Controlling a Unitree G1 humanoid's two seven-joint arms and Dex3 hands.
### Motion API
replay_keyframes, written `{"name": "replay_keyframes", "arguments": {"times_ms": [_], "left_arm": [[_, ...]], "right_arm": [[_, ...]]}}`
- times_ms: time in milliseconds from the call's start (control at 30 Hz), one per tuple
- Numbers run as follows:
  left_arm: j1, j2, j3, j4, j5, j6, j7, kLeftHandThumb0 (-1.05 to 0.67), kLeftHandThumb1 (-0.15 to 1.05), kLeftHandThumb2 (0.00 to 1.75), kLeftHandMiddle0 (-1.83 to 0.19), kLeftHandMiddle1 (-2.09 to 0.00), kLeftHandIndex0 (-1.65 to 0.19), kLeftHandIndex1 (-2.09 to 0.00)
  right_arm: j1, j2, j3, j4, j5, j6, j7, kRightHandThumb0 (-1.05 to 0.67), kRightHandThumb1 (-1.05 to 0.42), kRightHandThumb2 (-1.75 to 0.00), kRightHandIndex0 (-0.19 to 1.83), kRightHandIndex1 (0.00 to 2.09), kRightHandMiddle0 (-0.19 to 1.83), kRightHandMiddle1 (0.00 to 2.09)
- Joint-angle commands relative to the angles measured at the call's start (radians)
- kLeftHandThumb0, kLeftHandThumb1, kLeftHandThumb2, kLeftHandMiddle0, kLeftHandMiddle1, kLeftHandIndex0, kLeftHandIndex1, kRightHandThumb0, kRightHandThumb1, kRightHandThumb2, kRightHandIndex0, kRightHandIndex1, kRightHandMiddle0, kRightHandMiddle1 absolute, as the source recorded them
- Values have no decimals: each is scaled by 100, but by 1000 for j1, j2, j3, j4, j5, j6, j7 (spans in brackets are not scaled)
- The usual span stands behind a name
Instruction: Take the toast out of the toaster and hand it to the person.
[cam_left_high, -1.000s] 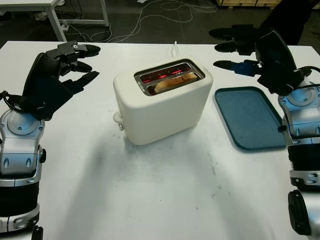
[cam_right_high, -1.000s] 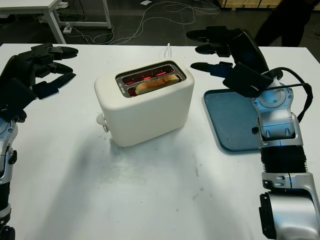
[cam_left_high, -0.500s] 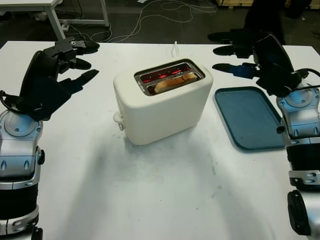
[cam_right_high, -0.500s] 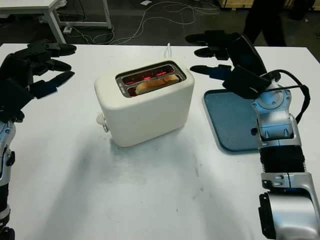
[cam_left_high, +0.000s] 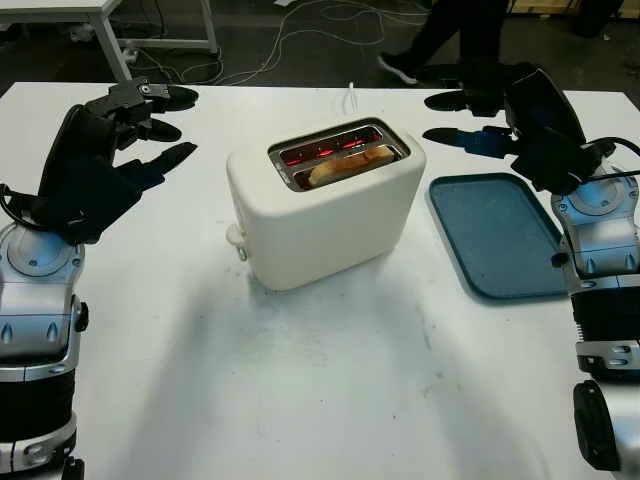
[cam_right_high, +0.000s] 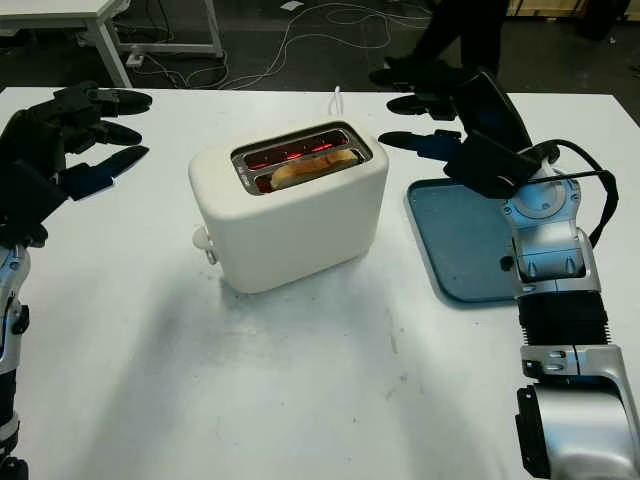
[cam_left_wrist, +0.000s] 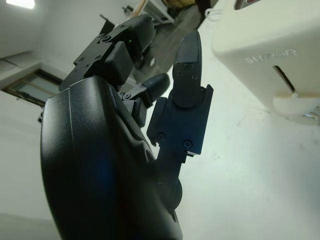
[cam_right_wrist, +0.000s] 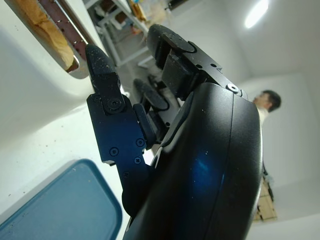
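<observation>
— On the worktop, what do you have?

— At the middle I see the cream toaster standing upright, its lever knob toward my left side. One slice of toast sits in the nearer slot, its top edge just below the rim; the farther slot glows red inside.

— And the left robot hand?

— My left robot hand hovers above the worktop, well apart from the toaster on its left. It's open and holds nothing. From the left wrist view I see its fingers pointing past the toaster's end wall, not touching it.

— The right one?

— My right robot hand hangs open too, gripping nothing, above the far edge of the worktop, beyond the far end of the teal tray. The right wrist view shows its fingers near the toaster's slot end, apart from it.

— Anything in the tray?

— I see nothing lying in it; it sits flat just right of the toaster. A person's legs cross the floor beyond the worktop.
</observation>
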Motion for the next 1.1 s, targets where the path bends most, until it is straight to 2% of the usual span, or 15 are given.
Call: {"name": "replay_keyframes", "arguments": {"times_ms": [0, 600, 900, 1067], "left_arm": [[5, 6, -1, -9, -1, -17, -6, -25, 85, 7, -34, -100, -46, -51], [10, 6, 8, -48, -9, 23, -22, -27, 89, 6, -34, -98, -43, -54], [11, 11, 10, -50, -12, 38, -31, -29, 92, 6, -34, -97, -42, -55], [12, 7, 14, -53, -12, 35, -30, -27, 92, 6, -34, -97, -42, -55]], "right_arm": [[10, 5, 1, -5, -1, -15, -7, -37, -78, 0, 77, 18, 76, 1], [21, 3, 4, -42, -8, 34, -6, -33, -77, 0, 74, 16, 74, 0], [23, 4, 1, -50, 5, 50, 4, -25, -77, 0, 73, 15, 72, 0], [19, 1, 4, -37, -2, 25, 0, -24, -76, 0, 75, 15, 73, 1]]}}
